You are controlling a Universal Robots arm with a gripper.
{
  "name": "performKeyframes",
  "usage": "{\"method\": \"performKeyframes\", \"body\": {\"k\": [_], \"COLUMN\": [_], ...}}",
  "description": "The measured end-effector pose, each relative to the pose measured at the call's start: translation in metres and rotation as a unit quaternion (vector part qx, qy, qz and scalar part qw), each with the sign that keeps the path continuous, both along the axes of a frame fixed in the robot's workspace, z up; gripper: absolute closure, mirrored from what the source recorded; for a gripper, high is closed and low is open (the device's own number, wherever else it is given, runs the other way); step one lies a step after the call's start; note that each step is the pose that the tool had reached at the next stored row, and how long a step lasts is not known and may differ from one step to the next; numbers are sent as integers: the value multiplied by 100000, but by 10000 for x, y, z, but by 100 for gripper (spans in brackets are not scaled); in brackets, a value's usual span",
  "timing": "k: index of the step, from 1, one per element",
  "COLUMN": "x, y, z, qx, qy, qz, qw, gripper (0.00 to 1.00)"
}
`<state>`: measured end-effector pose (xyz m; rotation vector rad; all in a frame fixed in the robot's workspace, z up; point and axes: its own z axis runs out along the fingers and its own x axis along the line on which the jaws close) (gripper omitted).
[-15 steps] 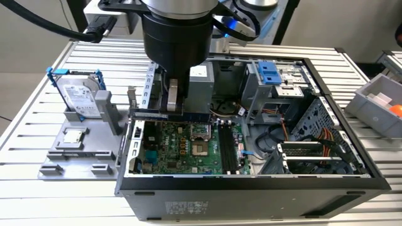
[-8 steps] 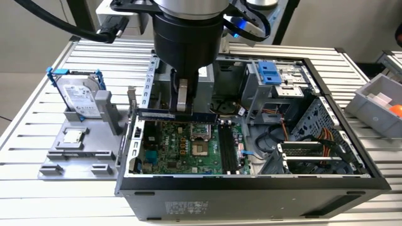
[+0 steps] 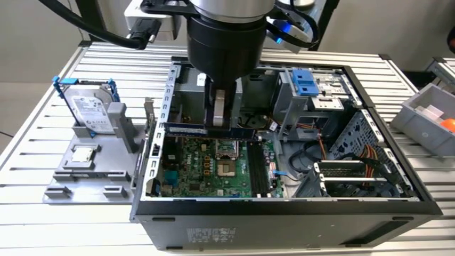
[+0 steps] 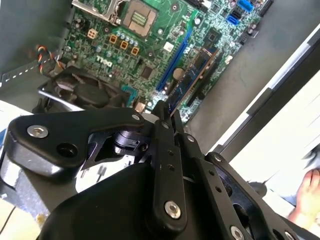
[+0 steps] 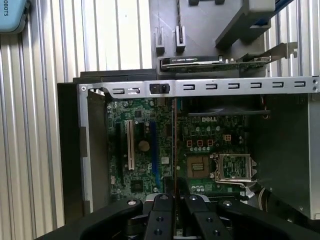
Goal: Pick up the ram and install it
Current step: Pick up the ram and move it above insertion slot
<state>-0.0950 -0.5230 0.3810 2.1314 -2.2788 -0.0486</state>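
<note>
The ram point(image 3: 206, 129) is a thin blue-green stick, and my gripper point(image 3: 219, 122) is shut on it inside the open computer case point(image 3: 153, 160). It hangs level above the green motherboard point(image 3: 206, 168), over the back part near the CPU socket point(image 3: 226, 154). In the second wrist view the ram point(image 4: 192, 75) juts out from the fingertips point(image 4: 162, 117) toward the board. In the first wrist view the ram point(image 5: 174, 145) shows edge-on as a thin line running from my gripper point(image 5: 174, 196) across the board. The dark memory slots point(image 3: 259, 165) lie toward the exterior view's right of the socket.
A grey fixture point(image 3: 85, 173) at the exterior view's left carries a silver hard drive point(image 3: 89, 106) in a blue bracket and a small square CPU chip point(image 3: 84, 154). A grey bin point(image 3: 423, 114) stands at the right. Drive cages point(image 3: 313, 93) and cables point(image 3: 334, 160) crowd the case's right side.
</note>
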Motion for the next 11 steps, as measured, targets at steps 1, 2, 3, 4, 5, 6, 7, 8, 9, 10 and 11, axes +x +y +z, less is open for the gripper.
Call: {"method": "performKeyframes", "body": {"k": [1,2,3,4,5,6,7,8,9,10,11], "x": [15,32,47,63,79,95,112,127,143,160,175], "y": [0,0,0,0,0,0,0,0,0,0,0], "z": [0,0,0,0,0,0,0,0,0,0,0], "qx": [2,4,1,1,-1,2,1,1,0,0,3], "qy": [2,4,6,7,8,9,13,14,16,18,19], "qz": [0,0,-3,-1,1,-1,1,0,1,-1,2], "qw": [100000,100000,100000,100000,100000,100000,100000,100000,100000,100000,100000], "gripper": [100,100,100,100,100,100,100,100,100,100,100]}}
